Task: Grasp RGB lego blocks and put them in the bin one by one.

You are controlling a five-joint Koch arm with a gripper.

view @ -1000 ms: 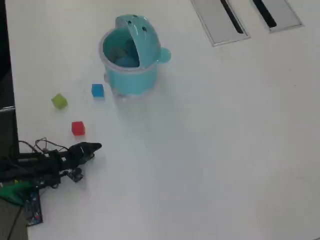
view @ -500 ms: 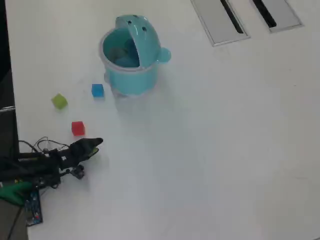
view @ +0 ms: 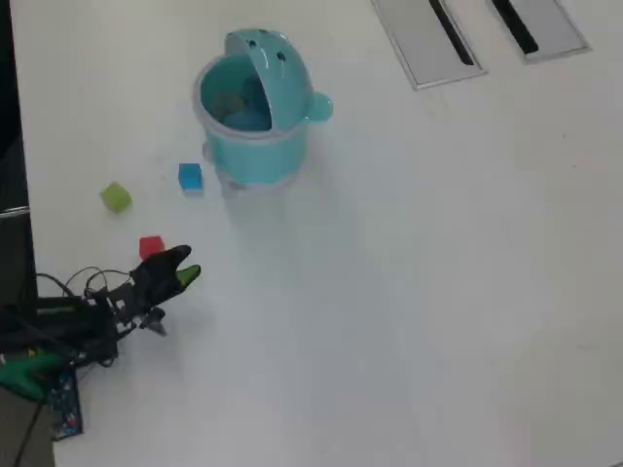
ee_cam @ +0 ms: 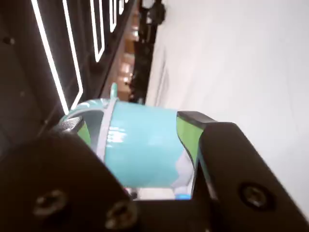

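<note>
We note the gripper [view: 185, 265] parted and empty beside the red block [view: 149, 246] near the table's [view: 438, 292] left edge; we should centre it before closing.

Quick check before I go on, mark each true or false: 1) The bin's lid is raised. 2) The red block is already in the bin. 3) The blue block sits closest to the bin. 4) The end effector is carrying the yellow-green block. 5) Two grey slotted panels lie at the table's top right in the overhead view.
1) True: the bin has its lid up.
2) False: the red block lies on the table beside the end effector.
3) True: the blue block is nearest.
4) False: the yellow-green block lies on the table, apart.
5) True: the grey slotted panels are there.
</note>
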